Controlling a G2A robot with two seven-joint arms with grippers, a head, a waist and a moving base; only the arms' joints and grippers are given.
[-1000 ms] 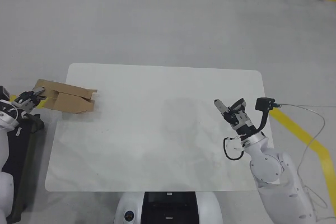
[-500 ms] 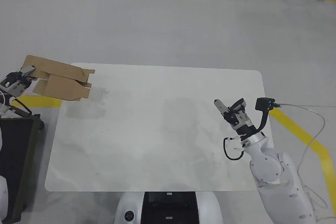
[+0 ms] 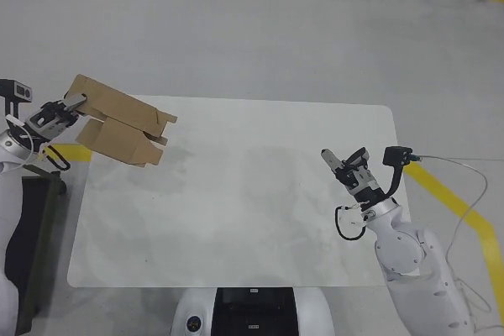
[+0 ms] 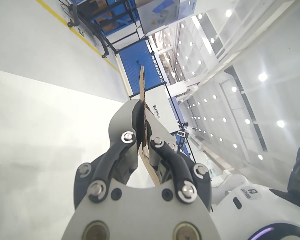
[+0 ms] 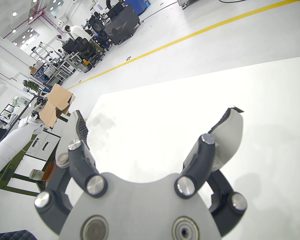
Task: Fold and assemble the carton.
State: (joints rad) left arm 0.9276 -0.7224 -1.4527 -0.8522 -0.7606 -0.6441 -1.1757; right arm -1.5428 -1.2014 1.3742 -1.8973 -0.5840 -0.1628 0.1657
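Left gripper (image 3: 67, 109) is sitting in the upper left of the top view, just off the table's (image 3: 252, 218) upper-left corner, and its fingers are clamping down on one edge of the carton (image 3: 122, 126). The carton is brown cardboard, only partly opened, with loose flaps hanging at its right end, and it is slanting from upper left down to the right over the table corner. In the left wrist view the left gripper (image 4: 142, 111) is pinching a thin corrugated edge of the carton (image 4: 142, 86), which is sticking out past the fingertips, with both pads pressing flat against it. In the right wrist view the carton (image 5: 57, 101) is hanging in the air at the end of the far arm, lifted off the table (image 5: 190, 96) and beyond its far corner. Right gripper (image 3: 343, 155) is hovering over the right-middle part of the table in the top view, well apart from the carton, fingers spread wide and holding nothing. The right wrist view is showing the same right gripper (image 5: 155, 113) with both fingers splayed and only white tabletop between them. A yellow floor line (image 3: 454, 202) is running past the table's right edge in the top view.
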